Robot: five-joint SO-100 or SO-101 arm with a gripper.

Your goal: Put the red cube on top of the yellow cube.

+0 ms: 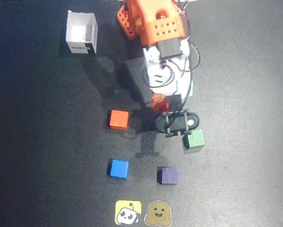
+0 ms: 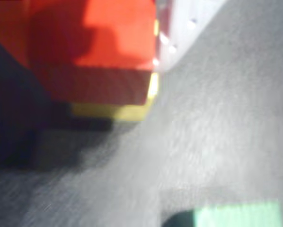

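Observation:
The wrist view is filled at top left by the red cube [image 2: 118, 33]. It rests on the yellow cube [image 2: 122, 112], of which only a thin strip shows below it and along its right edge. My gripper [image 2: 92, 28] is shut on the red cube, with a white finger [image 2: 179, 28] against its right side. In the overhead view the gripper [image 1: 160, 103] is near the middle of the mat, with a bit of the red cube [image 1: 159, 101] showing under the arm. There the arm hides the yellow cube.
On the dark mat lie an orange-red cube [image 1: 119, 119], a blue cube [image 1: 118, 168], a purple cube [image 1: 168, 175] and a green cube [image 1: 194, 139] just right of the gripper. A white open box [image 1: 81, 33] stands at the back left. Two stickers [image 1: 128, 212] lie at the front edge.

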